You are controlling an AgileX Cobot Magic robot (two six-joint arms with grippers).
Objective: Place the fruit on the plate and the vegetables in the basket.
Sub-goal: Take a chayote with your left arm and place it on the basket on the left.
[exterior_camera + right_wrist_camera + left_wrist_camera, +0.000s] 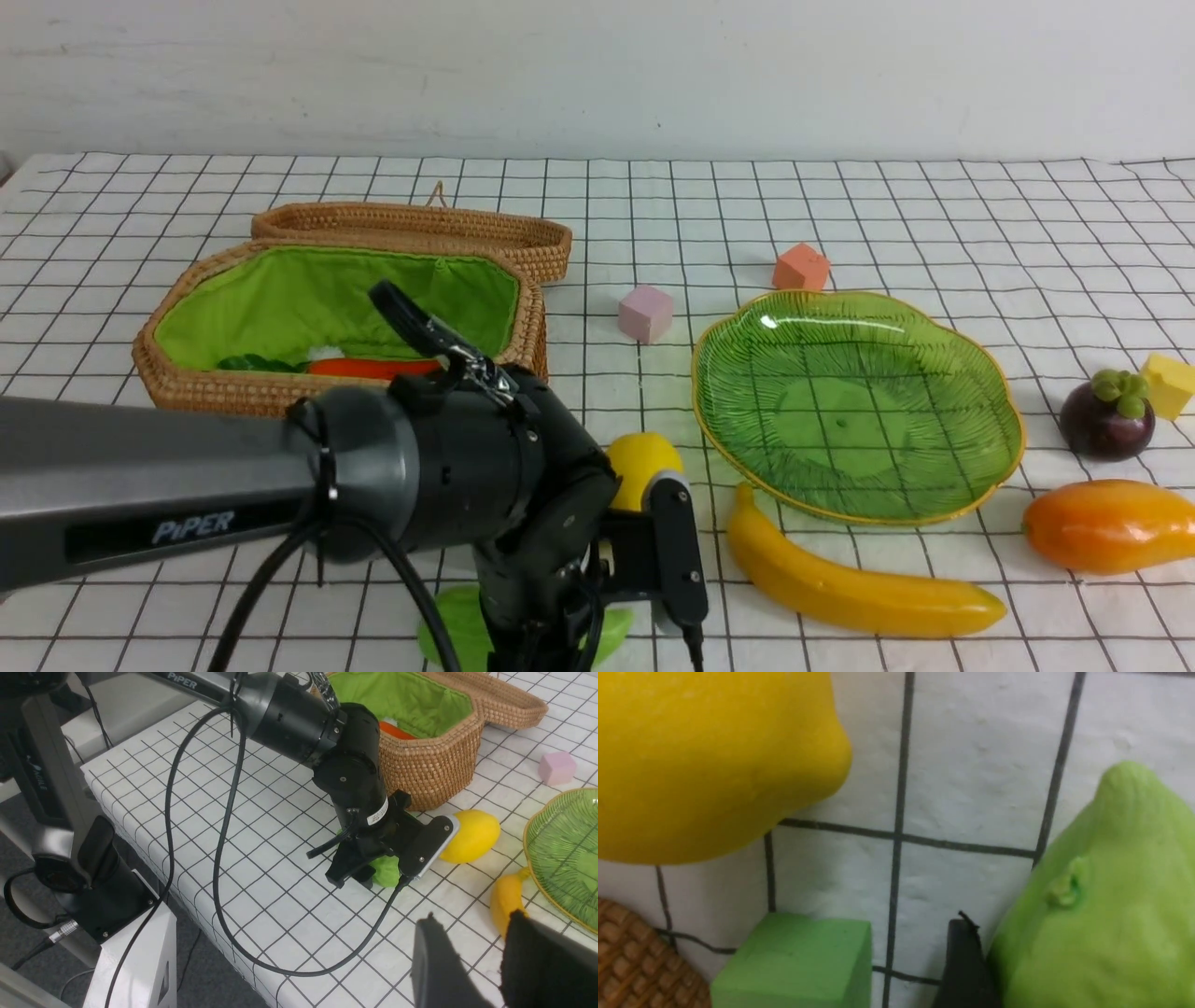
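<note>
While the left arm lies low across the near left of the bench, its wrist blocks much of the front view. Farthest left, the basket stands open with the carrot on its green lining, the carrot's right end hidden behind the wrist. The lid lies against the basket's far rim.

The left end effector is down at the light green gourd. One black finger touches the gourd's side and the other is out of sight, so I cannot tell whether it grips. A green cube sits near the basket wall, and the lemon lies close by, leaving little room there. The right wrist view shows bare cloth from that arm out to the bench's near edge.

A pink cube stands between basket and plate. The banana lies on the cloth along the plate's near rim. An orange cube sits just behind the plate, with wide bare cloth beyond.

Right of the plate, the mangosteen sits just beside a yellow cube. The mango is cut by the right edge.

The right end effector, blurred and partly cut off, hangs over the near bench, fingers apart, holding nothing.
</note>
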